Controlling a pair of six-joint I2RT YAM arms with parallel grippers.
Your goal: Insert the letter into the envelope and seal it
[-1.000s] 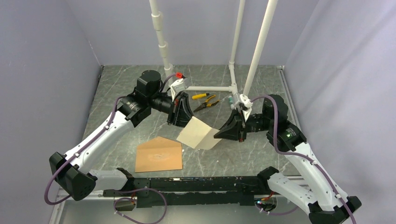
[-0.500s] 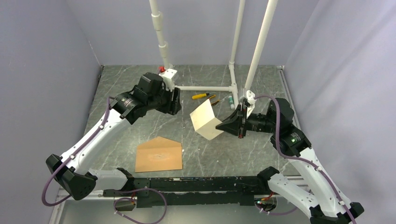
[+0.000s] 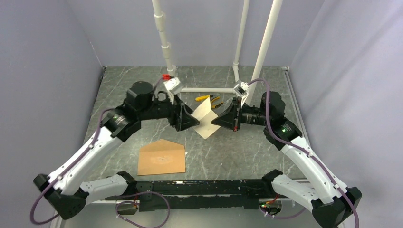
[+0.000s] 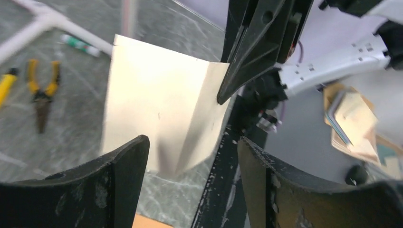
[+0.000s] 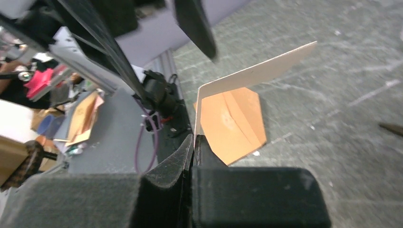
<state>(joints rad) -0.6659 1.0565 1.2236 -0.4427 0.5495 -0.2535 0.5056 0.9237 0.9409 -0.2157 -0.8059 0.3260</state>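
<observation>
My right gripper [image 3: 215, 121] pinches the letter [image 3: 203, 115] tight in the air. My left gripper [image 3: 191, 121] is wide open, holding nothing. The envelope [image 3: 161, 158] lies flat nearby.

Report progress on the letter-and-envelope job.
Done: the letter is off the table, bent along a crease. In hand: the right gripper is shut on one edge; the left gripper is open by the other half, not gripping. Left: the envelope lies flat on the table, apart from the letter, flap seemingly open, so inserting and sealing are not yet done.
</observation>
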